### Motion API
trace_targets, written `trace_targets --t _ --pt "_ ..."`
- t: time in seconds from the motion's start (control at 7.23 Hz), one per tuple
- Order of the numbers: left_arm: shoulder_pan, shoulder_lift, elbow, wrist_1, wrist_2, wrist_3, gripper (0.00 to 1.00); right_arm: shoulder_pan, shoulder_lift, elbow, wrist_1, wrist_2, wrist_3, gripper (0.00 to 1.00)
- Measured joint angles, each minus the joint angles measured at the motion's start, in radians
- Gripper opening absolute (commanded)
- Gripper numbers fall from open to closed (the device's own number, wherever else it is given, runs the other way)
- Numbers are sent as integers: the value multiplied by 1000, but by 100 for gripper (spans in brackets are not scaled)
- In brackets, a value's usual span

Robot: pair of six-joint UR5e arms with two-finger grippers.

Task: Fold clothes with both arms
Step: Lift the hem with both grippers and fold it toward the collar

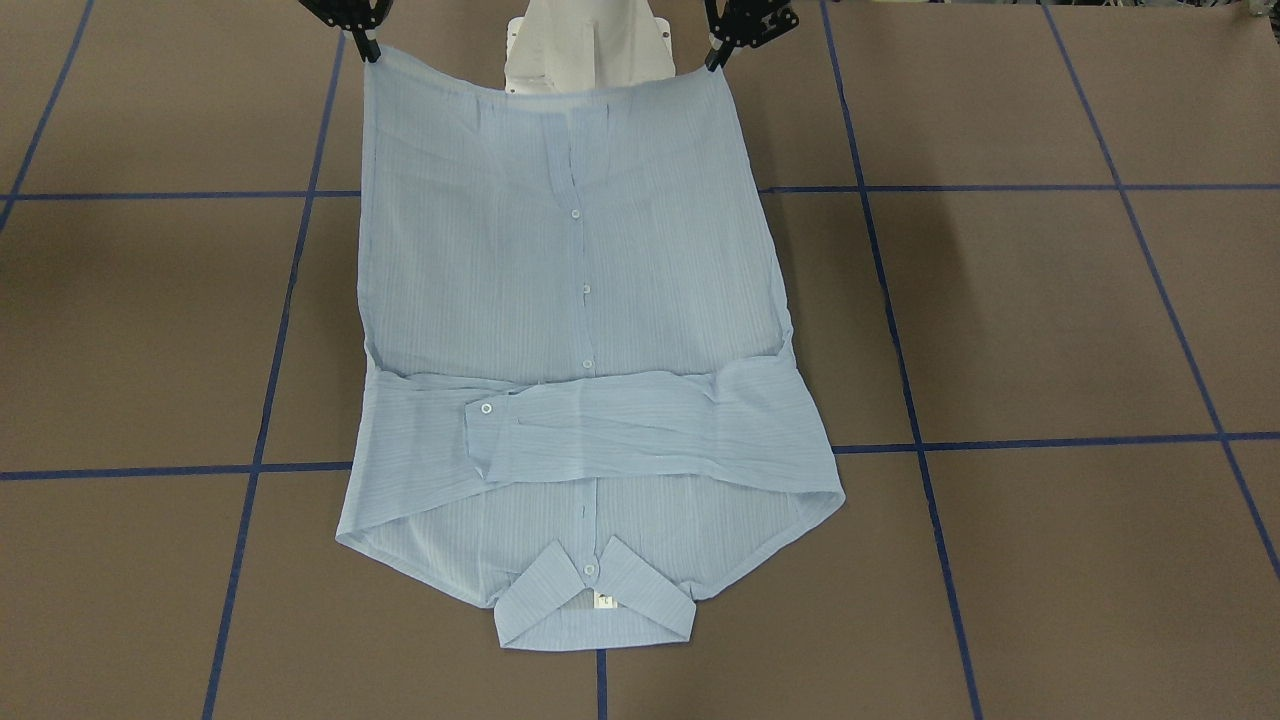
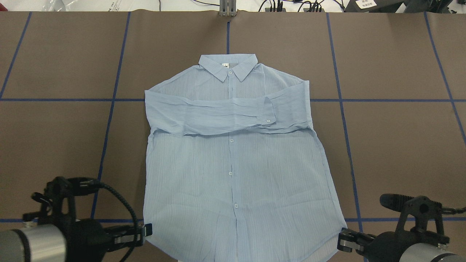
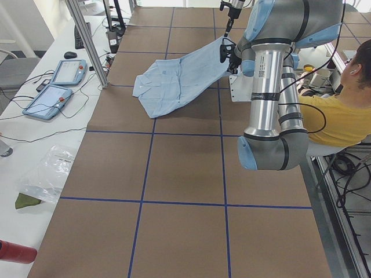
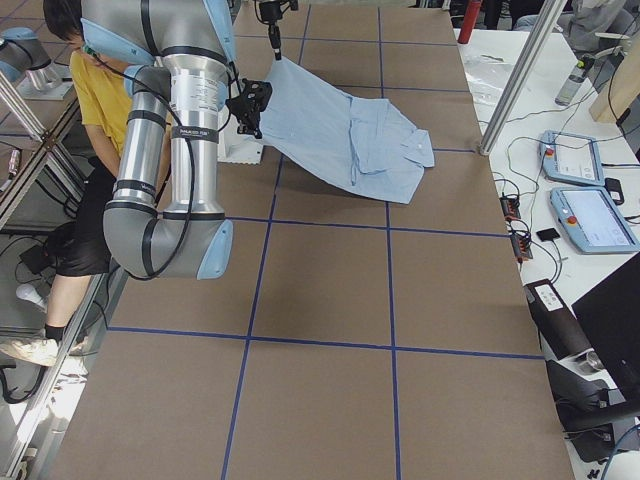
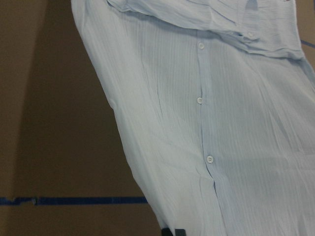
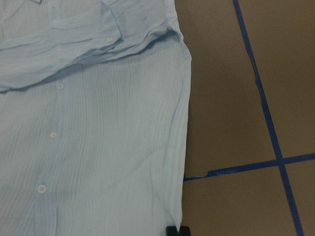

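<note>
The light-blue shirt [image 2: 233, 160] lies button side up, collar [image 2: 227, 67] at the far end, both sleeves folded across the chest [image 1: 600, 425]. My left gripper [image 2: 147, 230] is shut on the near left hem corner, and my right gripper [image 2: 342, 240] is shut on the near right hem corner. In the front-facing view the left gripper [image 1: 715, 55] and right gripper [image 1: 368, 48] hold the hem taut. The side views show the shirt [image 3: 179, 78] with its hem raised off the table and its collar end resting on the table [image 4: 400, 150]. Shirt fabric [image 5: 206, 123] [image 6: 88, 147] fills only part of both wrist views.
Brown table [image 2: 400, 145] with blue tape grid lines. The white pedestal base [image 1: 585, 45] is behind the raised hem. A person in a yellow top [image 3: 342, 116] sits behind the robot. Two tablets [image 3: 58, 87] and cables lie on the side bench, with a metal post [image 3: 87, 40] beside them.
</note>
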Motion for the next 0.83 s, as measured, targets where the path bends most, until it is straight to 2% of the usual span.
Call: trace_targets --t 0.14,0.28,0.55,0.83 --pt "-72 -66 -26 94 -65 67 0 49 39 10 -32 21 -5 0" --pt "-144 -135 17 159 -92 148 0 109 100 -2 -79 36 -21 0" --pt "-281 -227 199 193 -104 269 0 257 291 -79 -189 57 -91 0" --pt "-360 -264 337 163 -55 310 0 426 407 -204 -210 64 -169 0"
